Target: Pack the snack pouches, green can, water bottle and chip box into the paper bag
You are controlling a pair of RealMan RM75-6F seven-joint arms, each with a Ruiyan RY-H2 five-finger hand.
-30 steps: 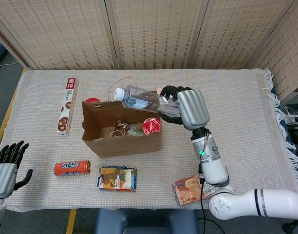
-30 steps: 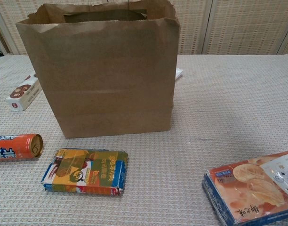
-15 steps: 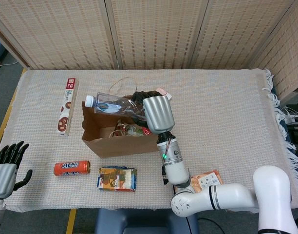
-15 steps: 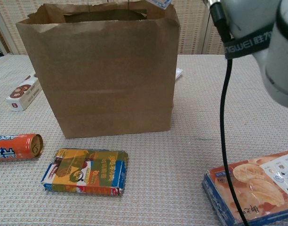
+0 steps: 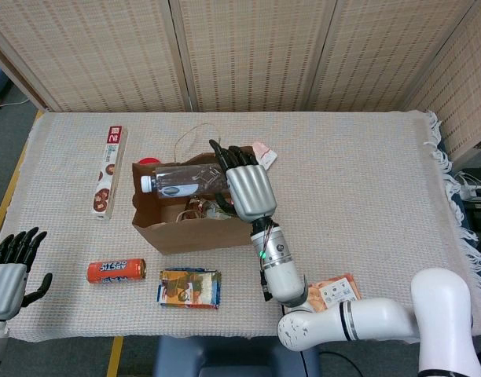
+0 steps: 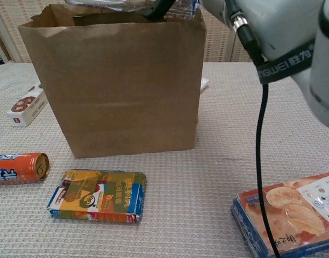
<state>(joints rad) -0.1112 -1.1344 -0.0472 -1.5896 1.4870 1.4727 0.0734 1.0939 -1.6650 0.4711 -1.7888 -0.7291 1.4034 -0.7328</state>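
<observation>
Over one paper bag (image 5: pixel 195 228), one water bottle (image 5: pixel 181 180) in right hand (image 5: pixel 244 188)

Bright, even indoor light, soft faint shadows, no glare; both views sharp, slight blur on the nearest arm.

right hand (image 5: pixel 247 188): silver-grey back plate, black fingers
right wrist: grey cylinder, small green light, black cable alongside
right arm: glossy white shell, dark band, black strap with white lettering
left hand (image 5: pixel 10 271): grey back, black fingers
</observation>
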